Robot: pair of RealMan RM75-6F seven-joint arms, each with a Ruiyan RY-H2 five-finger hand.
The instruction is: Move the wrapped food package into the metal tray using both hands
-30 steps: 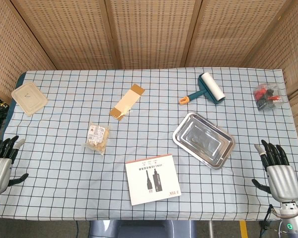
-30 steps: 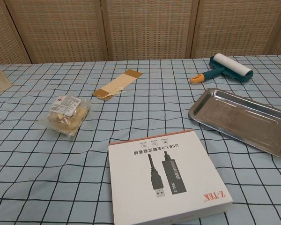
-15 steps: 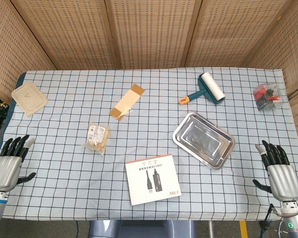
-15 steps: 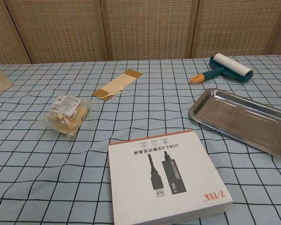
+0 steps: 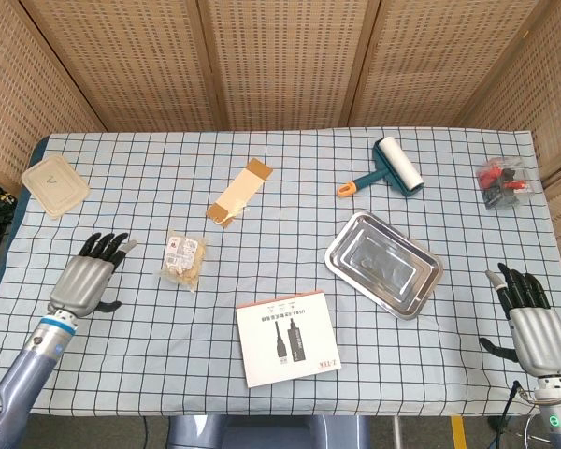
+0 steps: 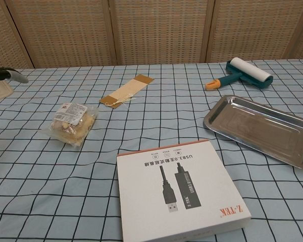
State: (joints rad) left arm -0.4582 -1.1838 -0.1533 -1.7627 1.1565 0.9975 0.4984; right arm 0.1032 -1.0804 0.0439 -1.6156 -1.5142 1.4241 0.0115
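Note:
The wrapped food package lies on the checked cloth, left of centre. The metal tray sits empty to the right of centre. My left hand hovers over the cloth a short way left of the package, fingers spread and holding nothing; in the chest view only its fingertips show at the left edge. My right hand stays at the table's right front corner, fingers apart and empty, well clear of the tray.
A white USB adapter box lies at the front centre. A brown paper sleeve, a lint roller, a small box of red parts and a beige lid lie further back.
My left hand has moved from the table's left front edge inward and forward, toward the package. The right hand has barely shifted.

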